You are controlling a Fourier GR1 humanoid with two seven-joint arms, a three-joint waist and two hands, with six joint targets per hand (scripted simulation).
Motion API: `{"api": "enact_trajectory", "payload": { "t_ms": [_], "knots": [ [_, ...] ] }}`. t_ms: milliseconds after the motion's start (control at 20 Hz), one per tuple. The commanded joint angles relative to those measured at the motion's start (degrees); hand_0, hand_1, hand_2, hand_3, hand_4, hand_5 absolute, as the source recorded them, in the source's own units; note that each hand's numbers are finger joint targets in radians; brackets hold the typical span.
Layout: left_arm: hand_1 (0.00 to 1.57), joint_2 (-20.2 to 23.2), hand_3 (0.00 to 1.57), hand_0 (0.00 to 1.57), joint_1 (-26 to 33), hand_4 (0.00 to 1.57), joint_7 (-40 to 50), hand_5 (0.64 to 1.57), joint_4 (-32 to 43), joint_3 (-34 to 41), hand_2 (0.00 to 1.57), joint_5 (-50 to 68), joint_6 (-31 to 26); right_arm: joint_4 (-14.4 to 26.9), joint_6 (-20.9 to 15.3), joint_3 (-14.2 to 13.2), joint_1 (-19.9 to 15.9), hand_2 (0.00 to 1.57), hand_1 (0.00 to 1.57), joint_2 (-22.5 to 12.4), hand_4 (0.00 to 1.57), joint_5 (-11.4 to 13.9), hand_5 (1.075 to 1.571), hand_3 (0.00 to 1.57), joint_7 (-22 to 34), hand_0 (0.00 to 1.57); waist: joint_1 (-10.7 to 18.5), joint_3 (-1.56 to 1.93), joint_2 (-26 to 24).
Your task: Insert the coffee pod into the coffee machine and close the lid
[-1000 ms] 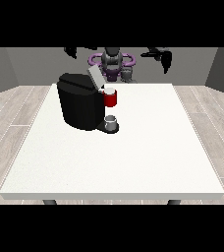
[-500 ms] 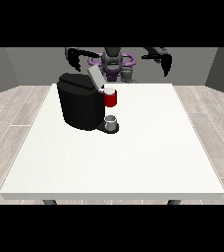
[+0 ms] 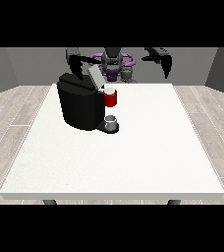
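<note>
Black hand (image 3: 76,68) above coffee machine (image 3: 81,101), empty

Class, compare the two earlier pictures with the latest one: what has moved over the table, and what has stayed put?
The hand at the view's left has come down and in towards the top of the coffee machine. The hand at the view's right has lowered a little but is still up beyond the table's far edge. Neither hand holds anything. The machine, its raised lid and the table are unchanged.
</note>
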Motion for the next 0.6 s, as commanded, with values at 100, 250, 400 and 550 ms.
{"api": "enact_trajectory", "payload": {
  "t_ms": [100,250,400,550],
  "knots": [
    [0.00,-0.8,0.00,0.00,1.8,0.00,1.1,1.571,-2.6,-1.5,0.00,0.3,2.5,2.4,-1.9,2.8,-3.0,0.00,0.00,2.8,0.00,3.0,1.571,0.00,1.3,0.00,-0.3,0.02,0.2],
    [0.00,0.7,0.00,0.00,2.5,0.00,-1.1,1.571,-3.1,-1.4,0.00,0.8,2.3,5.2,-0.6,0.6,-4.5,0.00,0.00,0.7,0.00,2.9,1.571,0.00,-2.7,0.00,-0.4,0.02,2.6],
    [0.00,1.9,0.00,0.00,1.0,0.00,1.9,1.571,-3.3,-0.9,0.00,1.8,2.5,4.9,-0.6,0.1,-8.1,0.00,0.00,0.9,0.00,1.7,1.571,0.00,2.4,0.00,-0.6,0.01,1.3],
    [0.00,3.7,0.00,0.00,1.0,0.00,-1.7,1.571,-1.2,0.7,0.00,3.1,1.0,6.6,1.1,-0.2,-8.0,0.00,0.00,-0.2,0.00,2.0,1.571,0.00,-1.2,0.00,-0.9,0.01,4.0]
  ]
}}
